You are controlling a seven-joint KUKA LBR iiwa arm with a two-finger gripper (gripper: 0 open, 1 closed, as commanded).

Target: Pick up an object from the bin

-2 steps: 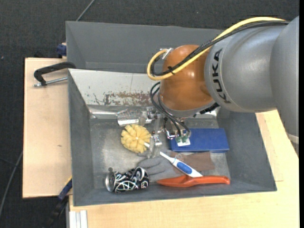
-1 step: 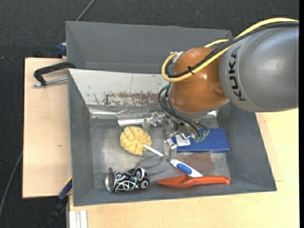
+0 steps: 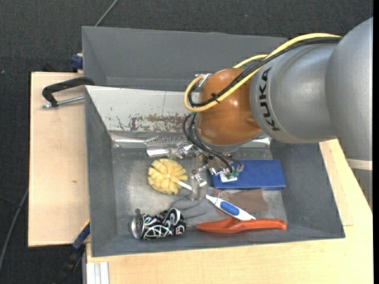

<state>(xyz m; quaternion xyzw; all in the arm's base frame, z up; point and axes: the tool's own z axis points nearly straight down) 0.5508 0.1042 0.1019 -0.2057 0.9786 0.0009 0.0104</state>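
The arm [image 3: 314,93] comes in from the right and bends down into the grey bin [image 3: 99,176], its orange cover [image 3: 228,111] and a loop of yellow cable [image 3: 195,93] hanging over the middle of the floor. The gripper [image 3: 198,185] is low in the bin, just right of a yellow round thing [image 3: 167,176] and seemingly touching its edge. Whether the gripper is open or closed I cannot tell from here (the wrist hangs over much of it).

The yellow round thing lies left of centre on the bin floor. It is pale yellow and lumpy, with ribs or petals fanning out from its middle, rather like a flower head.

Just right of the gripper lies a blue flat box [image 3: 257,174], with a brown slab [image 3: 257,201] near it. A white-and-blue toothbrush [image 3: 231,207] lies slanted on the near side, and nearer still an orange-red handled tool [image 3: 246,225]. To the near left sits a black-and-white patterned thing [image 3: 159,225]. By the far wall lies a grey comb-like piece [image 3: 163,141]
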